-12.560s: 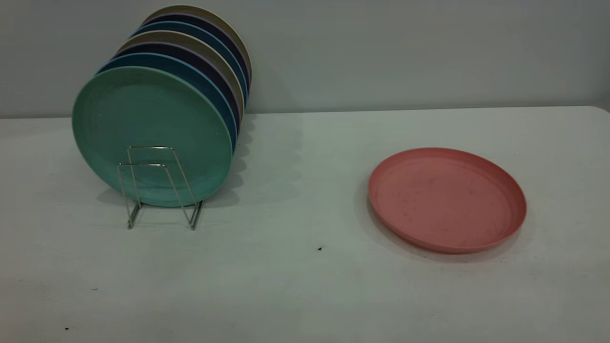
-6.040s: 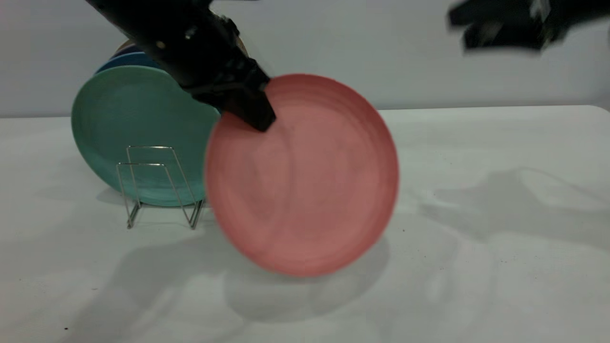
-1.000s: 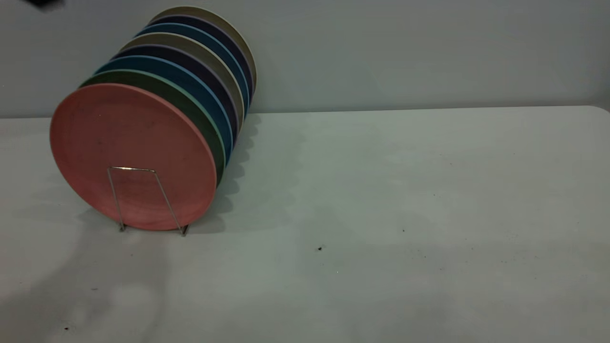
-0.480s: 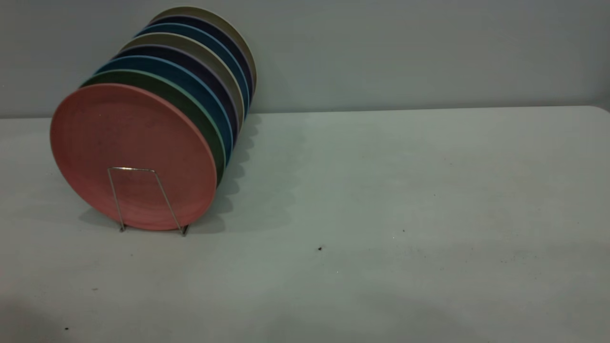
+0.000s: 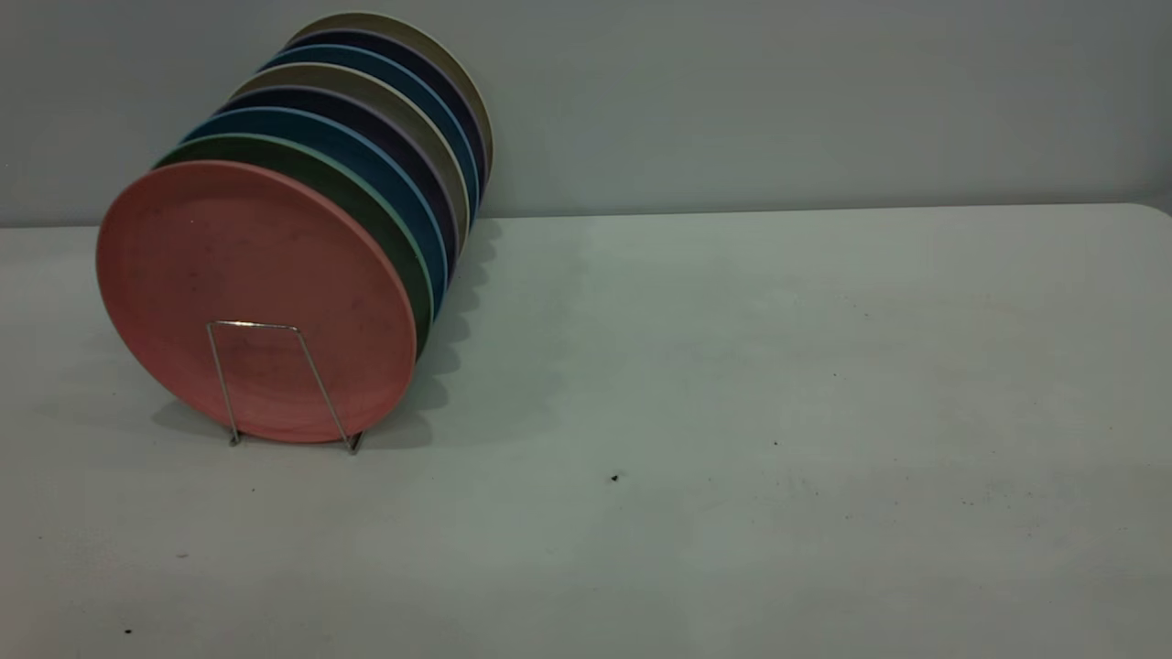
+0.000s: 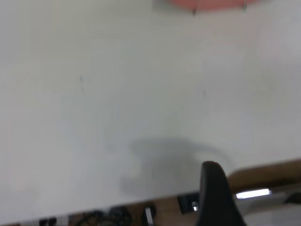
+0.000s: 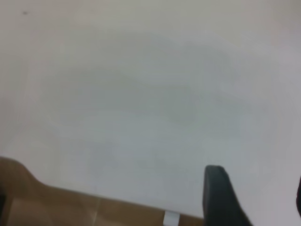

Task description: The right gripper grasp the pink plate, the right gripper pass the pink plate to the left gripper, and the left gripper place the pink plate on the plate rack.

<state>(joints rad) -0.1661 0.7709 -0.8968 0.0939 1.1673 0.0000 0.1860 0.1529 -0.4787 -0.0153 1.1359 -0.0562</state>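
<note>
The pink plate [image 5: 247, 275] stands upright at the front of the plate rack [image 5: 252, 324], behind its front wire loop and leaning on the green plate [image 5: 389, 238]. No gripper touches it. Neither gripper shows in the exterior view. In the left wrist view the plate's lower edge [image 6: 211, 3] shows far off, and the left gripper [image 6: 257, 186] hangs over the table's near edge, one dark finger [image 6: 214, 193] in view, empty. The right gripper [image 7: 257, 186] is open and empty over bare table, its fingers [image 7: 218, 197] wide apart.
Several more plates, blue, dark and beige [image 5: 403, 110], stand in a row behind the green one, at the back left near the wall. The white table [image 5: 732, 366] carries only small dark specks [image 5: 614, 477].
The left arm's dark tip has left the top left corner, and its shadow on the table's front left has faded away. The pink plate and rack have not moved.
</note>
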